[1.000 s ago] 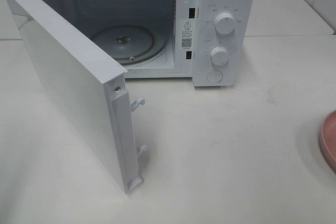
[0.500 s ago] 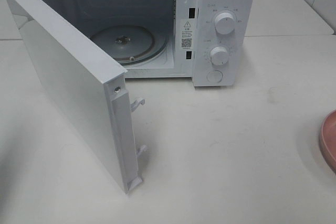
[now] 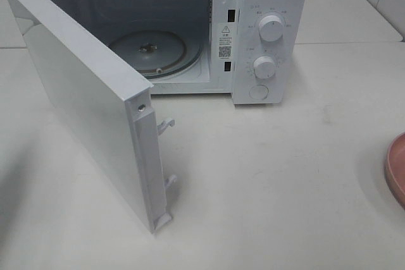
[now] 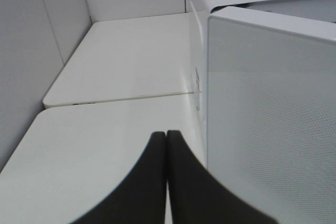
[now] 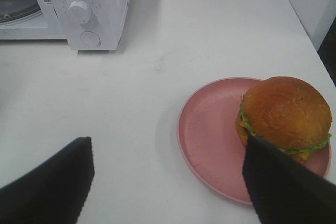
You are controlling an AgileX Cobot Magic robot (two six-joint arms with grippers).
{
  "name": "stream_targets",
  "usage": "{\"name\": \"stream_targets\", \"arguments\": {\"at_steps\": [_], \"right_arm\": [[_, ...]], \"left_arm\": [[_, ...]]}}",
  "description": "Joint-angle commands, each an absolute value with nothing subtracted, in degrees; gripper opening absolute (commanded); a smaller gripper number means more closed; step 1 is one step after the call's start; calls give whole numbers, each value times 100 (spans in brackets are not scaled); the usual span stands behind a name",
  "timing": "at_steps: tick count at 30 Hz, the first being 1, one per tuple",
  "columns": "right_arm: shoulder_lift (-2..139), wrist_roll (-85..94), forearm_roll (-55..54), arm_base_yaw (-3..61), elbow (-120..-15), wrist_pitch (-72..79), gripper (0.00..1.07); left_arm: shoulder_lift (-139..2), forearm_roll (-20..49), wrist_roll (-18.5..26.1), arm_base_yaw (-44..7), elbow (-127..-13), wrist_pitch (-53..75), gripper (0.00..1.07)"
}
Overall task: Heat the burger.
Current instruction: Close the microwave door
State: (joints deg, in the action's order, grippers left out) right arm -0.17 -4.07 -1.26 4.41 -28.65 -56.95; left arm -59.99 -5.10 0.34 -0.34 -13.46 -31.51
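1. Right gripper (image 5: 167, 179), nearest the right wrist camera; its two dark fingers (image 5: 44, 184) stand wide apart with nothing between them; one finger overlaps the near edge of the burger in that view, but whether it touches the bun cannot be told.
2. The burger (image 5: 286, 114), just beyond that finger; glossy brown bun over green lettuce, upright on the pink plate (image 5: 210, 140), toward the side of the plate away from the microwave; only the plate's rim (image 3: 395, 169) enters the high view, at the right edge, and the burger itself lies outside it.
3. Left gripper (image 4: 167, 182), in the left wrist view; the dark fingers are pressed together along one seam and grip nothing; it hangs over the white table (image 4: 105, 145) just beside the outer face of the microwave door (image 4: 273, 124); neither arm appears in the high view.
4. The door (image 3: 88, 105), swung partway outward, with its latch hooks facing the open table.
5. The microwave (image 3: 269, 4), farthest back; the cavity is open and its glass turntable (image 3: 149, 52) is bare; two dials (image 3: 271, 28) sit on the panel.
6. Progress, as judged: the burger is already back on the plate; only closing the door remains.
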Motion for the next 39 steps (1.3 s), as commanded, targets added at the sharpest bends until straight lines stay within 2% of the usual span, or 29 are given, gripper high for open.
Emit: {"name": "stream_targets", "arguments": {"at_steps": [1, 5, 11, 14, 16, 25, 33, 39], "right_arm": [[-206, -390, -92, 407, -2859, -5689, 76], [-206, -390, -92, 407, -2859, -5689, 76], [-206, -390, -92, 407, -2859, -5689, 76], [-206, -390, -92, 407, -2859, -5689, 76], [-206, -390, -92, 407, -2859, -5689, 76], [-206, -390, -92, 407, -2859, -5689, 76], [-206, -390, -92, 407, -2859, -5689, 76], [-206, -390, -97, 407, -2859, -5689, 76]], "left_arm": [[-6480, -1089, -424, -40, -1346, -3592, 0], [-7116, -1261, -613, -40, -1369, -4263, 0], [-7586, -1324, -716, -92, -1467, -4572, 0], [-7867, -1352, -670, -367, -1599, -4710, 0], [-8228, -1186, -516, -871, -1799, -4807, 0], [-8732, -888, -476, -1627, -2154, -4996, 0], [-9041, -115, -223, -2280, -2492, -4956, 0], [-9293, 630, 183, -2825, -2848, -4796, 0]]}}
